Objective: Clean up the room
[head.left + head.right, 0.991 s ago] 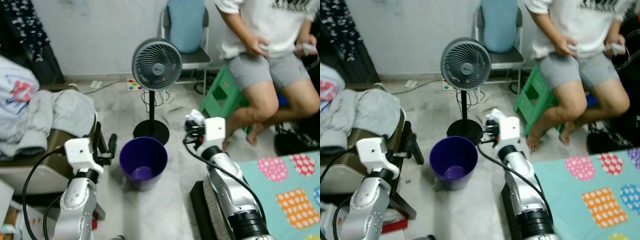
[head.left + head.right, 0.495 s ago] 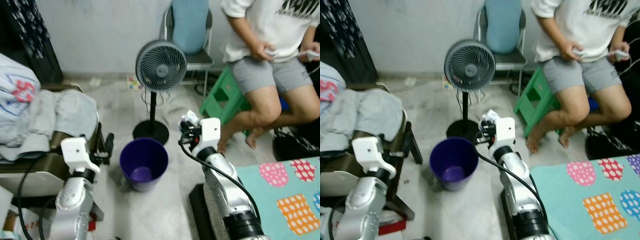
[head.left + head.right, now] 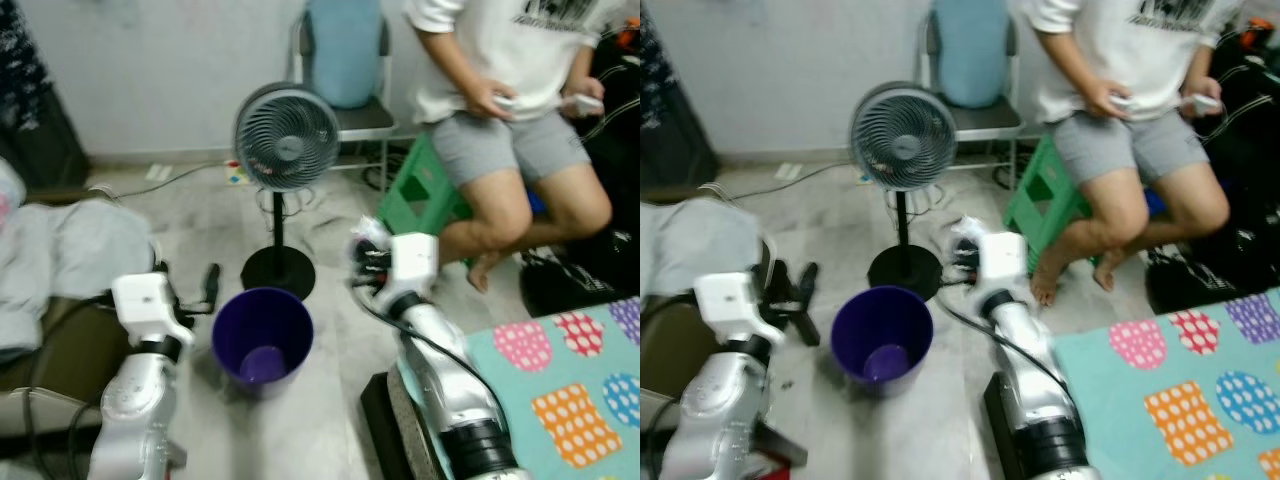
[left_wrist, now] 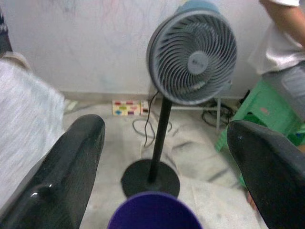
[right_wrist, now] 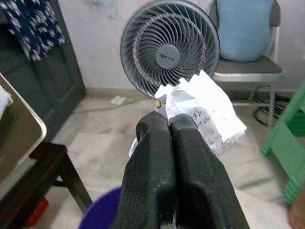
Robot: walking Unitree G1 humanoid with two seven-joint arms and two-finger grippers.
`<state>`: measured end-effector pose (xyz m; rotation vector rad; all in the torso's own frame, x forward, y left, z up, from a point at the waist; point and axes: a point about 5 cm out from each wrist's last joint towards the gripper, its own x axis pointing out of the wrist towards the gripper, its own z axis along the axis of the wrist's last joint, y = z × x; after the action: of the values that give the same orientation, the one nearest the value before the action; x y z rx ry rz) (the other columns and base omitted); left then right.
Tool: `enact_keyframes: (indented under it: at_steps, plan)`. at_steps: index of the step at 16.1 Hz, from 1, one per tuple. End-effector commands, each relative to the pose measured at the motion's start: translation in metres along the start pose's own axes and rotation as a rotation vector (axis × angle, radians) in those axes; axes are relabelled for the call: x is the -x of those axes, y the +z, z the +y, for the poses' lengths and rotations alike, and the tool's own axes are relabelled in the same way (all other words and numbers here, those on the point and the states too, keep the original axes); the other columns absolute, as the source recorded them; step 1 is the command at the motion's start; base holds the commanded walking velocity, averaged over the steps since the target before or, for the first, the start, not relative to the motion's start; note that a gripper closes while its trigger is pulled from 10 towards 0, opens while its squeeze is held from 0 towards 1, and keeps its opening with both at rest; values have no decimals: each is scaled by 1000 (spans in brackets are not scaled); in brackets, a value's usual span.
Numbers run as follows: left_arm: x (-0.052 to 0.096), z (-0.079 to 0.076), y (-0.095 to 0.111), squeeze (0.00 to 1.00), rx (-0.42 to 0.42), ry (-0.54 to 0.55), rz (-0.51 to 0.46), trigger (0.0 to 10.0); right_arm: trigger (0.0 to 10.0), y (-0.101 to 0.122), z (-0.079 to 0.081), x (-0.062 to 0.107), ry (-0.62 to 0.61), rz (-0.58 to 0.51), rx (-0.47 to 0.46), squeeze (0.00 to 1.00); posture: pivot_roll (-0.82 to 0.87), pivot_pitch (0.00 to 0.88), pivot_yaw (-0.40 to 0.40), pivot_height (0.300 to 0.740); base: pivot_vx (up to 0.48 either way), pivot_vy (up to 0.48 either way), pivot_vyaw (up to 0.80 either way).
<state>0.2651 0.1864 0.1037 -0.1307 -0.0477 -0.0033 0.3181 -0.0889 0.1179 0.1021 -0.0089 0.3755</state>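
Trash is what this moment is about: a crumpled white paper wrapper is pinched in the right claw, and it must go into the purple bin on the floor.

Going from large to small: the bin stands open between the two arms, in front of the black round foot of the standing fan. It lies lower than the right claw and toward the robot's left of it, so I judge the coming move to be a short reach to the left and down until the paper hangs over the rim. The right arm is bent at the elbow and raised, with the claw held beside the bin, not above its mouth. Its two black fingers are pressed together on the lower edge of the paper.

The left claw is nearer to the bin, just beside its rim, with fingers wide apart and nothing between them.
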Motion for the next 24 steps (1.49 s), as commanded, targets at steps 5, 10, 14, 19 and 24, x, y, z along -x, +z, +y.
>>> enact_keyframes:
  at_steps: [5, 10, 14, 19, 24]
  plan:
    - [-1, -7, -1, 0, 9, -26, 6, 10000, 10000, 1, -12, 4, -37, -4, 11, 0, -26, 95, -76, 740, 258, 0, 763]
    - [-2, -7, -2, 0, 6, -29, 6, 10000, 10000, 1, -12, 3, -39, -5, 9, 0, -26, 93, -74, 740, 258, 0, 160]
    - [-2, -7, -1, 0, 4, -29, 7, 10000, 10000, 1, -12, 3, -37, -4, 14, 0, -26, 92, -74, 740, 256, 0, 200]
    - [-3, -7, -2, 0, 2, -26, 9, 10000, 10000, 1, -12, 2, -43, -7, 9, 0, -26, 93, -74, 740, 100, 0, 706]
    - [-3, -7, -2, 0, -2, -28, 10, 10000, 10000, 0, -13, 3, -46, -5, 7, 0, -25, 93, -73, 740, 0, 0, 0]
